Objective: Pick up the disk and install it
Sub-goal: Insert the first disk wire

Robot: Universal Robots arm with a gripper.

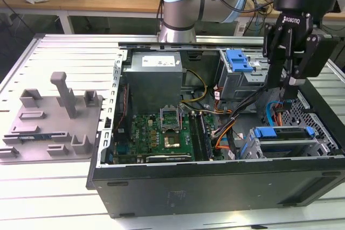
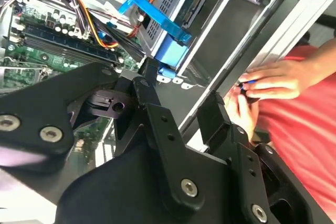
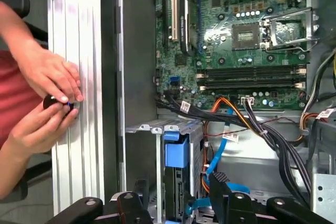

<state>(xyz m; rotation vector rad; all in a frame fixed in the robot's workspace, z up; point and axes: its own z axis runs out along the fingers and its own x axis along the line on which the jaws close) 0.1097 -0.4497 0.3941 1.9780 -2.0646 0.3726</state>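
Over the case (image 1: 215, 187) in the exterior view, my gripper (image 1: 284, 91) hangs above the disk (image 1: 283, 139), which sits inside. Second wrist view: fingers (image 2: 152, 93) apart, empty. First wrist view: loose cables (image 3: 273, 140) could snag them, and a person's hands (image 3: 50, 90) are close enough to get knocked.

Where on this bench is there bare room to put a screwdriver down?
Bare slotted table lies behind the grey fixture tray and on its camera side, at the exterior view's left of the computer case. Inside the case it is crowded: cables run between motherboard and drive cage. A person's hands occupy the table strip along the case wall.
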